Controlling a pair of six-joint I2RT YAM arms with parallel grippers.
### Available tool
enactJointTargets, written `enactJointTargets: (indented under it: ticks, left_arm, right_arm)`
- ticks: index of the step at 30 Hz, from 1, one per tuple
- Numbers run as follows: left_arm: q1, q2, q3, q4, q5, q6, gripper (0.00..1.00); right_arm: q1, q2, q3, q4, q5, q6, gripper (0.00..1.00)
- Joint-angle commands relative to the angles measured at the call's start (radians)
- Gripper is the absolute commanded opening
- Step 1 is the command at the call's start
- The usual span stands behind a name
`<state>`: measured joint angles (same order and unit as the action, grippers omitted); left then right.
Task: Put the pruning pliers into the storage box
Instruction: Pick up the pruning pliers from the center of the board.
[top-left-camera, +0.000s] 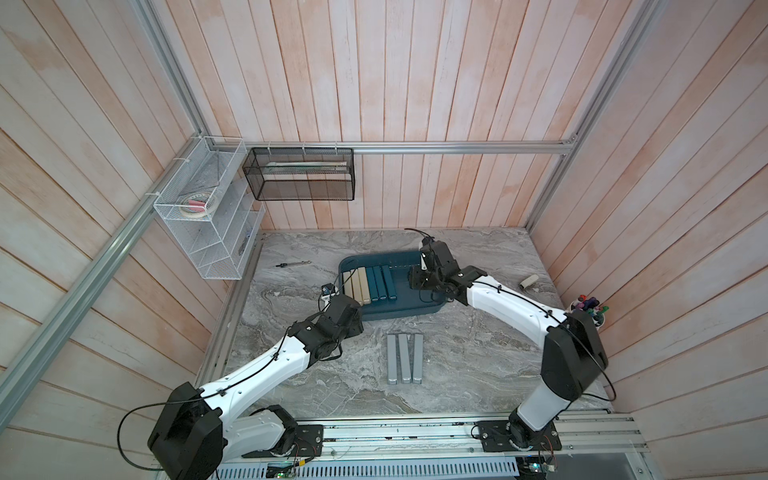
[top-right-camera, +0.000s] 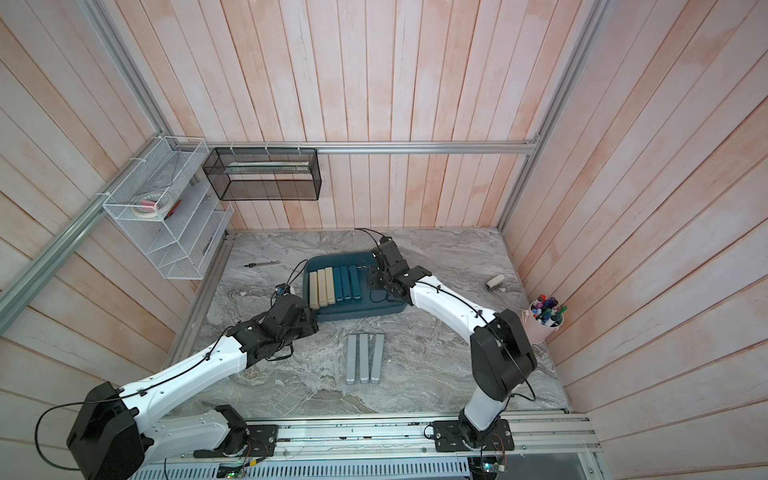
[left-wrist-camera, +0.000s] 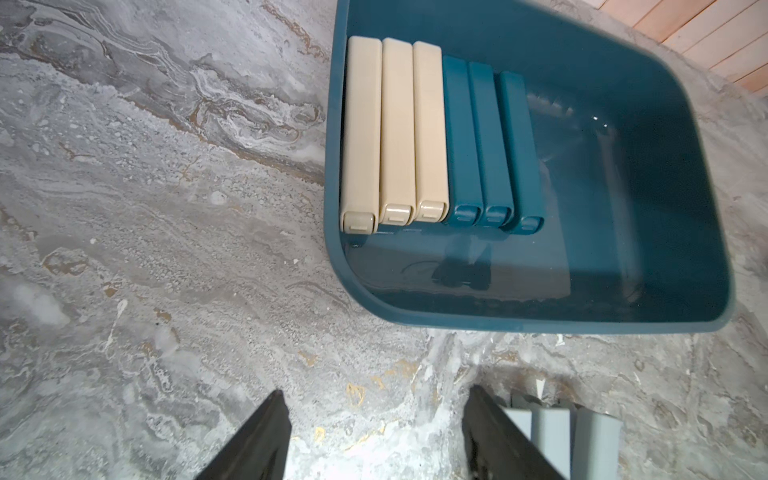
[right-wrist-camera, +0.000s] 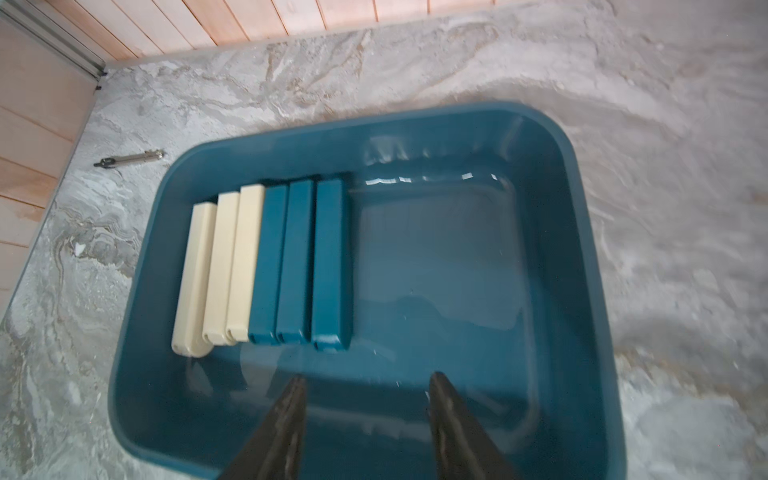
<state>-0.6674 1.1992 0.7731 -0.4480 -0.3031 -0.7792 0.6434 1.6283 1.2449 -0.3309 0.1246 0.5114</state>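
The storage box, a dark teal tray (top-left-camera: 399, 314) (top-right-camera: 361, 316), sits mid-table. Inside it, against its left wall, lie three beige pruning pliers (top-left-camera: 358, 286) (left-wrist-camera: 397, 133) (right-wrist-camera: 224, 266). Three teal ones (top-left-camera: 380, 282) (left-wrist-camera: 486, 141) (right-wrist-camera: 299, 262) lie beside them. Three grey pliers (top-left-camera: 404, 359) (top-right-camera: 365, 359) (left-wrist-camera: 552, 432) lie on the marble in front of the box. My left gripper (left-wrist-camera: 376, 395) hangs open over bare marble beside the grey bars' far ends, holding nothing. My right gripper (right-wrist-camera: 365, 376) is open above the box's bare right half, its fingers apart and empty.
A thin silver tool (top-left-camera: 293, 264) (right-wrist-camera: 129, 158) lies left of the box. A stubby beige piece (top-left-camera: 528, 282) lies at the right, and a pink cup of markers (top-right-camera: 546, 318) stands by the right wall. A black mesh basket (top-left-camera: 299, 174) and a white wire rack (top-left-camera: 203, 216) hang on the walls.
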Motion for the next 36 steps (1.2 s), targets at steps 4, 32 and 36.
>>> enactJointTargets:
  ticks: [4, 32, 36]
  left_arm:
    - [0.004, 0.028, 0.064, 0.042, -0.013, 0.049, 0.71]
    - [0.003, 0.029, 0.040, 0.037, -0.002, 0.038, 0.71]
    - [0.004, 0.033, 0.038, 0.033, -0.005, 0.034, 0.71]
  right_arm:
    - [0.074, -0.154, -0.239, -0.075, 0.077, 0.161, 0.54]
    - [0.230, -0.107, -0.448, 0.016, -0.006, 0.345, 0.54]
    - [0.230, -0.075, -0.435, 0.017, -0.024, 0.339, 0.49]
